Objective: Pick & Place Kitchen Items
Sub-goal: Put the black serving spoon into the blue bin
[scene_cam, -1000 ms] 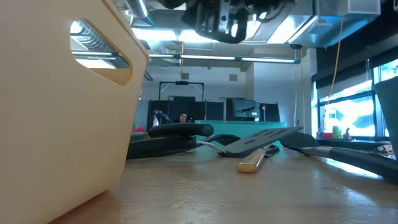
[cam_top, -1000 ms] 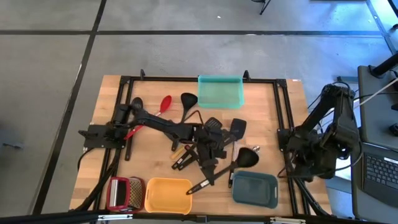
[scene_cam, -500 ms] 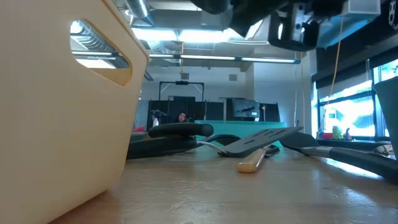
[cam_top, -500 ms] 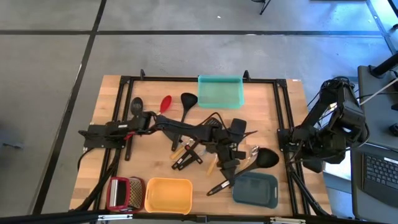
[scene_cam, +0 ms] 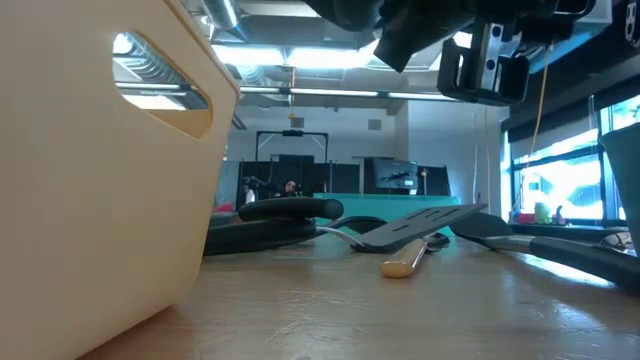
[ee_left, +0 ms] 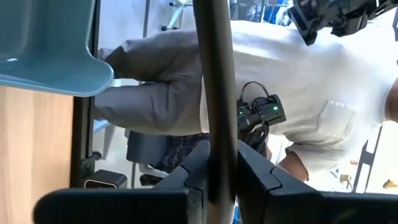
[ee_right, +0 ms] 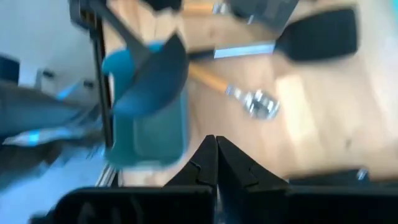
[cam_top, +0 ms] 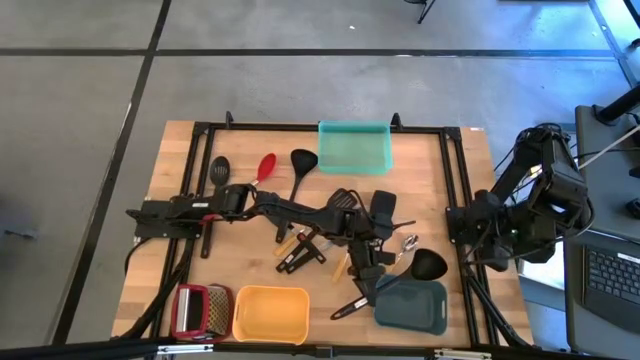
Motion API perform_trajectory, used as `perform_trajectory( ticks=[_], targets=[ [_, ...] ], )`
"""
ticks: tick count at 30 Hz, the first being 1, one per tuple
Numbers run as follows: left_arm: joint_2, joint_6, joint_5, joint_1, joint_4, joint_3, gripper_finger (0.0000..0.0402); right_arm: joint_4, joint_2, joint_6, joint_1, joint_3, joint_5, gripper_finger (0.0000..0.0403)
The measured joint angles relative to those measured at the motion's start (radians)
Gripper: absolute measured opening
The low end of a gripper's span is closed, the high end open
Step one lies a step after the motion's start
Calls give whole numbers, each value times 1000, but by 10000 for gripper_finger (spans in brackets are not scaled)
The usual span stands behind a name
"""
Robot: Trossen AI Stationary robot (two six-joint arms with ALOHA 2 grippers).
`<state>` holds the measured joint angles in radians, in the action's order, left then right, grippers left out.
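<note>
Our left hand [ee_left: 221, 171] has its two dark fingers [ee_left: 196, 168] closed on a dark utensil handle [ee_left: 214, 81] that runs straight away from us. To one side we see the grey-blue tray [ee_left: 46, 46] over the wooden worktop [ee_left: 34, 149], and beyond the handle a person in a white shirt [ee_left: 311, 81].

Matt wooden table [cam_top: 250, 265], glossy plastic trays [cam_top: 355, 148]

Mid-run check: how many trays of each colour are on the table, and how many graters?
teal tray: 1
yellow tray: 1
grey-blue tray: 1
red-framed grater: 1
Total: 4
</note>
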<state>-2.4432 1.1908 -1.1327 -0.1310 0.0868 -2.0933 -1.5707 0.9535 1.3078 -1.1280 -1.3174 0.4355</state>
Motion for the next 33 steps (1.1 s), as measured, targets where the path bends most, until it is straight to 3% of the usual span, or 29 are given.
perform_trajectory(
  ticks=[8,16,24,33],
  targets=[
    [-11,0,4,-6,0,-1,40,41,0,-128,126,0,35,23],
    [-11,27,4,10,-8,-1,40,262,20,-603,238,0,27,120],
    [-11,49,5,60,-9,-1,40,402,162,-1009,323,0,7,208],
    [-5,55,4,97,-66,-63,40,412,297,-1154,392,1,-100,231]
  ],
)
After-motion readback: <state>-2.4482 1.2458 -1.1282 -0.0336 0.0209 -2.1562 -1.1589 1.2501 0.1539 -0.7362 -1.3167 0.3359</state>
